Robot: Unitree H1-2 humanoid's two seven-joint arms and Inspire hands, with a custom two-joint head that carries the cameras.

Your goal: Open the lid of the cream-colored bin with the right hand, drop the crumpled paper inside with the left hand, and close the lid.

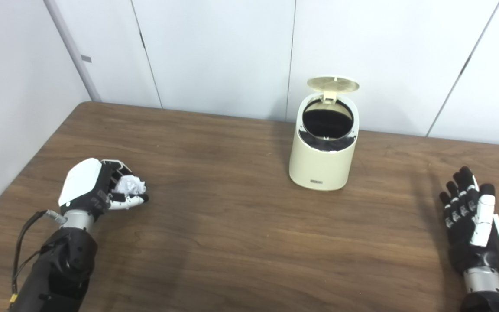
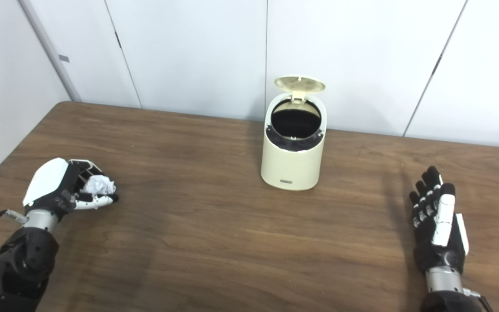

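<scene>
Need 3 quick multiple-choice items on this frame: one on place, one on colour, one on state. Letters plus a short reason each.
1. Where is the crumpled paper?
A. inside the bin
B. in the left robot hand
C. loose on the table beside the bin

2. What colour is the bin?
A. cream
B. blue
C. black

3. How is the bin's lid?
A. shut flat
B. lying off on the table
C. raised open at the back

Key:
1 B: the white wad sits within the curled fingers of the left robot hand, far left of the bin.
2 A: the body and lid are pale cream; only the inside looks dark.
3 C: the lid stands up behind the dark opening, while the right robot hand hovers open and empty above the table.
</scene>
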